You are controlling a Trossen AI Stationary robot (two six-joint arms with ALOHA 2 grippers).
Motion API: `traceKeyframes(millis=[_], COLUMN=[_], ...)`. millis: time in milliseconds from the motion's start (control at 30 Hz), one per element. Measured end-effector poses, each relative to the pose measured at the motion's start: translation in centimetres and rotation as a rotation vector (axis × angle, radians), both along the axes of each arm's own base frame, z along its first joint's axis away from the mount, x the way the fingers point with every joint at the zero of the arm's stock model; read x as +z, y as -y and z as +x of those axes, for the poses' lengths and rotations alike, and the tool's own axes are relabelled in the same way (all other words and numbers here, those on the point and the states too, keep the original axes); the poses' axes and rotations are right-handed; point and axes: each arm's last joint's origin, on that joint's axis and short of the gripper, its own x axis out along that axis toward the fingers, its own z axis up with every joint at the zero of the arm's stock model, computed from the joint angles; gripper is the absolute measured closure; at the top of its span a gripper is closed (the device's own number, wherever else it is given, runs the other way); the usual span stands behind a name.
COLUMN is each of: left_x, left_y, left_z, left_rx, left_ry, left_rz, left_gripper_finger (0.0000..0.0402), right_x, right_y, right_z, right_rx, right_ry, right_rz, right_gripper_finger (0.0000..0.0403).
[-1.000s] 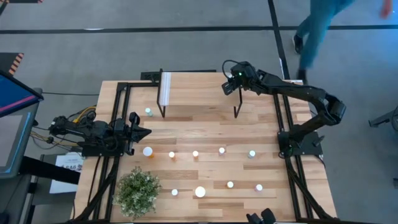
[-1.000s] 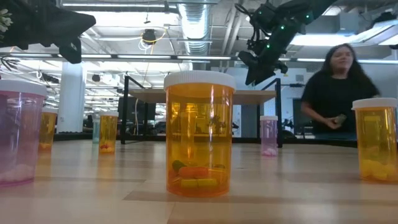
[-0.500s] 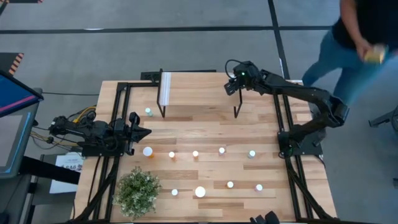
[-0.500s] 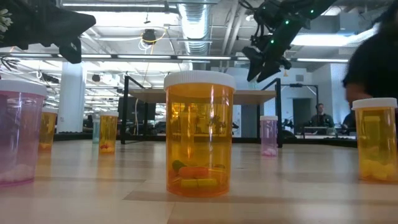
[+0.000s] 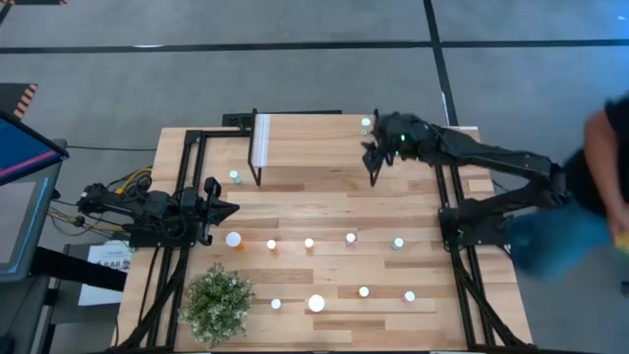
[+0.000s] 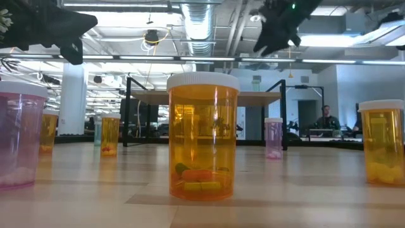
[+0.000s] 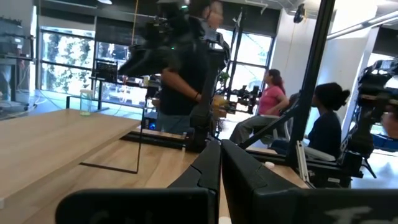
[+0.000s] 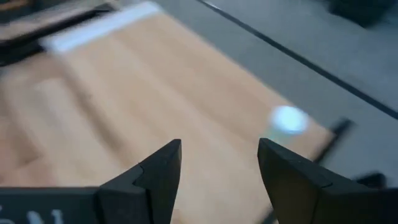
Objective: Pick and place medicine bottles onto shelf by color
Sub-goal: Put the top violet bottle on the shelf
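One small teal-green medicine bottle (image 5: 366, 124) with white cap stands on the shelf (image 5: 310, 141), at its far right corner, opposite the end with the white strip (image 5: 261, 141). Right hand (image 5: 376, 155) hangs above the shelf's near right edge, just beside that bottle but apart from it; fingers (image 8: 158, 167) spread wide with nothing between them, and in the right wrist view the white cap (image 8: 288, 119) shows beyond the gap, blurred, near the shelf corner. In the low view the same bottle (image 6: 255, 83) sits on the shelf top with the right hand (image 6: 273, 33) raised above it. Rest of the bottles are on the bench (image 5: 423, 197): a teal one (image 5: 235, 177) by the shelf's left leg, a row across the middle with a larger orange bottle (image 5: 234, 239) at its left end and a teal one (image 5: 398, 243) at its right, and a nearer row with a large white-capped bottle (image 5: 316, 304) and a pink one (image 5: 409, 296). Green bushy plant (image 5: 217, 303) sits at the bench's near left. Left hand (image 5: 224, 208) is held raised at the left side of the bench, fingers (image 7: 208, 168) pressed together, holding nothing, well apart from the shelf. A person (image 5: 600, 197) moves past the bench's right edge, blurred. Seated people (image 7: 323, 124) show in the room beyond in the left wrist view.
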Motion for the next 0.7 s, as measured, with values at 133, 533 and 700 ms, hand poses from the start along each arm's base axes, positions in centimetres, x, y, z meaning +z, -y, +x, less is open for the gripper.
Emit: traceKeyframes(millis=[133,533,700], left_x=[0.0,0.0,0.0], left_y=[0.0,0.0,0.0], left_z=[0.0,0.0,0.0], left_rx=[0.000,-0.001,0.000], left_ry=[0.000,0.001,0.001], left_rz=[-0.001,-0.003,-0.002], left_gripper_finger=[0.0401,0.0401,0.0401], right_x=[0.5,-3.1,-5.4], right_y=[-3.6,-12.5,-14.9], right_z=[0.8,2.7,2.7], right_rx=[0.111,0.408,0.495], right_ry=[0.016,0.108,0.162], right_rz=[-0.035,-0.097,-0.092], right_gripper_finger=[0.0168,0.0168,0.0168])
